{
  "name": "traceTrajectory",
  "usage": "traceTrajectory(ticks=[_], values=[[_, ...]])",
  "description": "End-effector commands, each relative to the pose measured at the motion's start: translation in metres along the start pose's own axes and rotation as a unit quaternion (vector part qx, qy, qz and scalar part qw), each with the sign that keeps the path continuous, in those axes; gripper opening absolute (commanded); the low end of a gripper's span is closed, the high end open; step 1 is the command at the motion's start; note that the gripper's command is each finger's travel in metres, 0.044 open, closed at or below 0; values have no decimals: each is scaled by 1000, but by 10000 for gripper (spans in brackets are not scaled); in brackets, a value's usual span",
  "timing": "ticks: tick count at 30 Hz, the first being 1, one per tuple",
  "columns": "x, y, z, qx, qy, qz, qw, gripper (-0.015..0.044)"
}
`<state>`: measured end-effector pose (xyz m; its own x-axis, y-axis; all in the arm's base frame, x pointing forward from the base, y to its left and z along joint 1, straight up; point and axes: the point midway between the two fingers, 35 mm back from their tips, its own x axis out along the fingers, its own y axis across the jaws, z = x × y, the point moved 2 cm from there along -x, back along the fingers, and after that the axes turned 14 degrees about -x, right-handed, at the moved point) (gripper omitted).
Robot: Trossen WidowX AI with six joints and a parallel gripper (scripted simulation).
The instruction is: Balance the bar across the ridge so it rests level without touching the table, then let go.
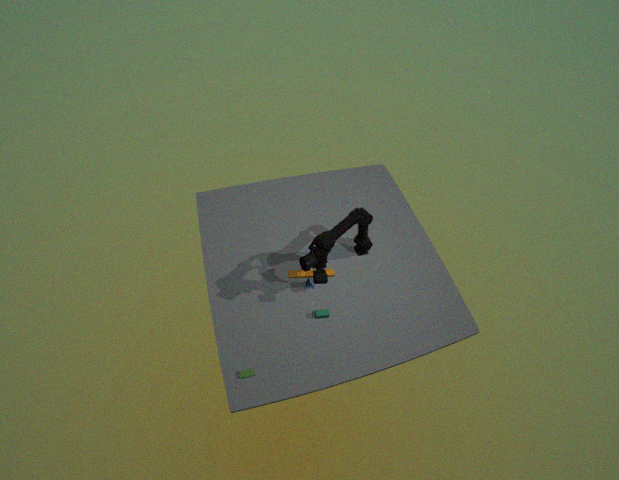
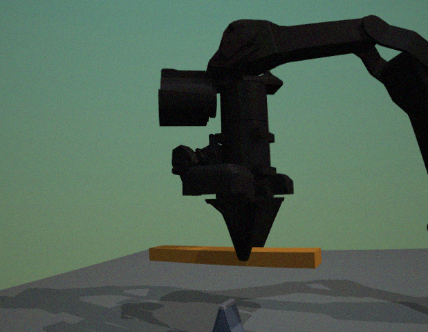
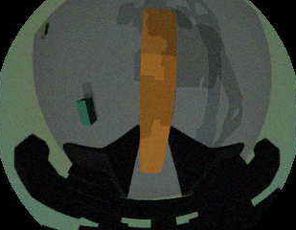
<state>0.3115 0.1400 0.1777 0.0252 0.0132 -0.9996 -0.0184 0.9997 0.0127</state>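
Observation:
My gripper [image 1: 319,277] [image 2: 243,254] [image 3: 154,149] is shut on the orange bar [image 1: 298,274] [image 2: 192,254] [image 3: 158,77], gripping it near its middle. The bar hangs nearly level in the air above the grey table [image 1: 402,289] [image 2: 349,282] and touches nothing else. The small blue-grey ridge [image 1: 308,283] [image 2: 227,317] stands on the table below the bar, with a clear gap between its top and the bar. In the wrist view the bar runs straight away from the fingers and the ridge does not show.
A teal block [image 1: 321,313] [image 3: 85,111] lies on the table in front of the ridge. A green block [image 1: 245,373] [image 3: 47,29] lies near the table's front left corner. The arm's base [image 1: 362,246] stands behind, to the right.

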Motion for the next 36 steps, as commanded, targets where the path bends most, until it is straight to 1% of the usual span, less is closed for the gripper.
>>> traceTrajectory(ticks=[1, 27, 36], values=[[1, 2, 1, -1, -3, 0, 1000, 0], [41, 2, 0, -4, -3, 0, 1000, 0], [41, 2, 1, -4, -3, 0, 1000, 0]])
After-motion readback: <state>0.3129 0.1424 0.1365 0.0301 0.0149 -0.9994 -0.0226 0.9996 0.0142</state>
